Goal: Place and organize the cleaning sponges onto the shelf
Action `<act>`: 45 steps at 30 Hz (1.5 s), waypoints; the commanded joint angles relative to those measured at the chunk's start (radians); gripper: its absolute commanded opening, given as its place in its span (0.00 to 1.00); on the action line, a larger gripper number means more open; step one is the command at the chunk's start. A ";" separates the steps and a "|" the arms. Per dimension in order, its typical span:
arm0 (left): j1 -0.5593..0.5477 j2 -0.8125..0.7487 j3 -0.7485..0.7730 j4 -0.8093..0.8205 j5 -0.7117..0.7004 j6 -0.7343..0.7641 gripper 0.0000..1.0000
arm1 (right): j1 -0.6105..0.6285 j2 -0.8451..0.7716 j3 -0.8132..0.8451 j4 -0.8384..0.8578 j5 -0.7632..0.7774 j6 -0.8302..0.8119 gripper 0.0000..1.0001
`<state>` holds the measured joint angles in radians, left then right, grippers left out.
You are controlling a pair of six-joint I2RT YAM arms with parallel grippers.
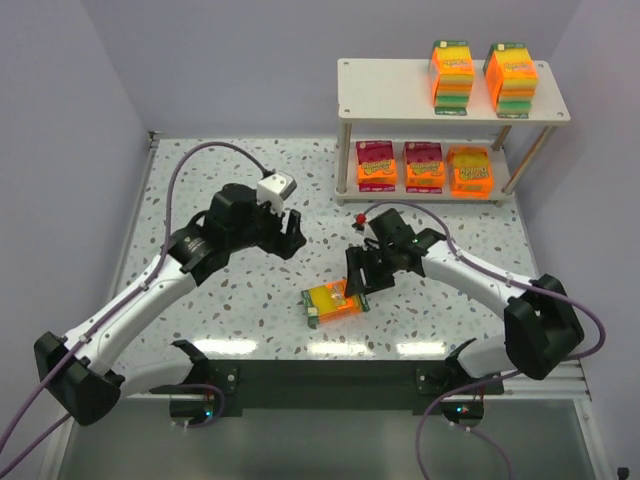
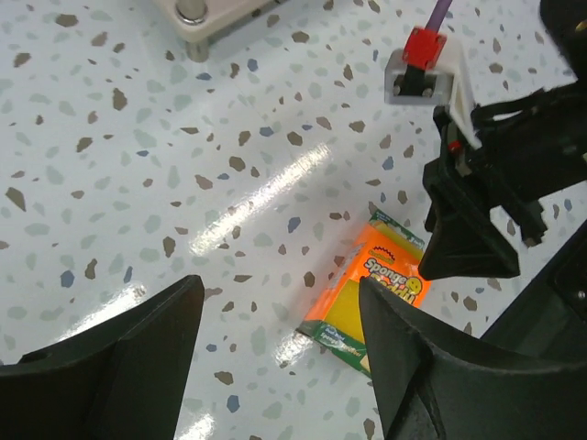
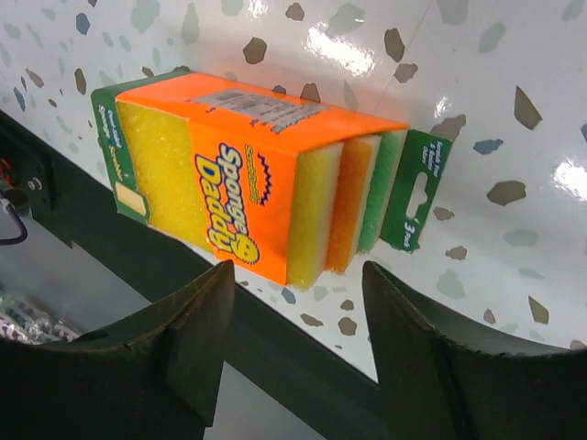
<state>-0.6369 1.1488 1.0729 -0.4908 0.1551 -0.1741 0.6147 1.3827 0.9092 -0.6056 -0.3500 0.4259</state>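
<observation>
One orange sponge pack [image 1: 335, 300] lies flat on the table near the front edge; it also shows in the left wrist view [image 2: 371, 291] and the right wrist view [image 3: 248, 174]. My right gripper [image 1: 358, 281] is open and empty, hovering just above and right of this pack. My left gripper [image 1: 292, 237] is open and empty, up and left of the pack. The shelf [image 1: 400, 95] stands at the back right. Two packs [image 1: 452, 74] [image 1: 511, 77] stand on its top board. Three packs [image 1: 375, 165] [image 1: 424, 166] [image 1: 470, 171] sit on its lower board.
The terrazzo table's dark front edge [image 3: 275, 357] runs just below the loose pack. A shelf leg foot [image 2: 191, 13] shows at the top of the left wrist view. Grey walls close in the left and back sides.
</observation>
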 commanded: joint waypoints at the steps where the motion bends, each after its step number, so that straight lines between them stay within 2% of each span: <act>1: 0.011 -0.084 -0.004 0.043 -0.138 -0.079 0.74 | 0.022 0.056 0.000 0.105 0.012 0.013 0.61; 7: 0.037 -0.136 -0.024 -0.002 -0.152 -0.097 0.75 | 0.026 0.124 -0.018 0.162 0.014 0.001 0.48; 8: 0.040 -0.144 -0.030 -0.003 -0.152 -0.100 0.74 | 0.026 0.130 -0.020 0.170 0.013 0.001 0.40; 9: 0.042 -0.149 -0.036 -0.005 -0.152 -0.103 0.74 | 0.026 0.136 -0.024 0.176 0.011 -0.001 0.36; 10: 0.045 -0.159 -0.050 -0.006 -0.152 -0.110 0.74 | 0.026 0.148 -0.026 0.184 0.000 -0.001 0.25; 11: 0.046 -0.162 -0.054 -0.006 -0.152 -0.111 0.74 | 0.026 0.151 -0.026 0.182 0.000 -0.001 0.25; 12: 0.046 -0.166 -0.056 -0.008 -0.152 -0.114 0.74 | 0.026 0.148 -0.023 0.178 -0.013 -0.001 0.13; 14: 0.048 -0.173 -0.056 -0.020 -0.152 -0.117 0.74 | 0.026 0.113 -0.018 0.144 -0.024 -0.003 0.00; 22: 0.063 -0.207 0.007 -0.049 -0.239 -0.125 0.72 | 0.025 -0.060 0.065 -0.019 -0.087 0.045 0.00; 26: 0.082 -0.219 0.068 -0.083 -0.321 -0.145 0.72 | 0.020 -0.131 0.149 -0.077 -0.112 0.112 0.00; 29: 0.098 -0.236 0.113 -0.098 -0.376 -0.159 0.72 | -0.007 -0.171 0.276 -0.089 -0.180 0.177 0.00; 32: 0.109 -0.259 0.148 -0.107 -0.426 -0.169 0.71 | -0.067 -0.185 0.414 -0.073 -0.266 0.252 0.00; 35: 0.114 -0.279 0.170 -0.111 -0.463 -0.179 0.71 | -0.197 -0.179 0.537 0.041 -0.346 0.394 0.00; 36: 0.115 -0.285 0.171 -0.109 -0.465 -0.179 0.71 | -0.264 -0.171 0.568 0.078 -0.342 0.493 0.00; 38: 0.115 -0.287 0.174 -0.107 -0.456 -0.180 0.71 | -0.303 -0.125 0.669 0.180 -0.310 0.578 0.00; 41: 0.115 -0.276 0.176 -0.121 -0.440 -0.191 0.71 | -0.309 -0.033 0.819 0.210 -0.143 0.668 0.00; 45: 0.115 -0.288 0.177 -0.138 -0.425 -0.212 0.71 | -0.313 0.013 0.826 0.288 0.116 0.862 0.00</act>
<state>-0.5274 0.8680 1.2213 -0.6125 -0.2695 -0.3580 0.3019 1.3563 1.7283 -0.3935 -0.4274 1.0840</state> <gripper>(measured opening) 0.710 0.022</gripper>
